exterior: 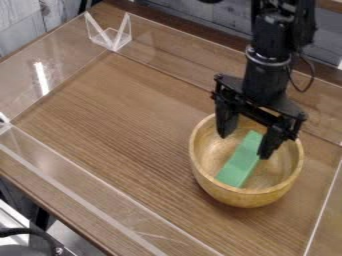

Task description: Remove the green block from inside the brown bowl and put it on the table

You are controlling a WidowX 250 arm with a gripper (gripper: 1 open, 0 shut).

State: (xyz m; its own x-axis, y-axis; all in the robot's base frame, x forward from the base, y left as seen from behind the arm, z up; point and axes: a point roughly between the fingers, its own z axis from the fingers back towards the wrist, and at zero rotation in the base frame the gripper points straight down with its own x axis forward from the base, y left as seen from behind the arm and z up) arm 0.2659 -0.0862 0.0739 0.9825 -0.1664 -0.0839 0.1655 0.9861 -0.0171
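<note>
Inside the brown bowl (247, 160), your green block (243, 160) lies flat, slanting across the bottom. Your gripper (251, 136) hangs straight down over that bowl, its fingers (225, 116) spread wide apart and dipping past the rim, straddling the block's upper end without holding it.

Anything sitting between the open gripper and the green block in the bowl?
Nothing: in the camera view the gripper hangs open over the brown bowl, fingers either side of the green block's upper end, only air between.
</note>
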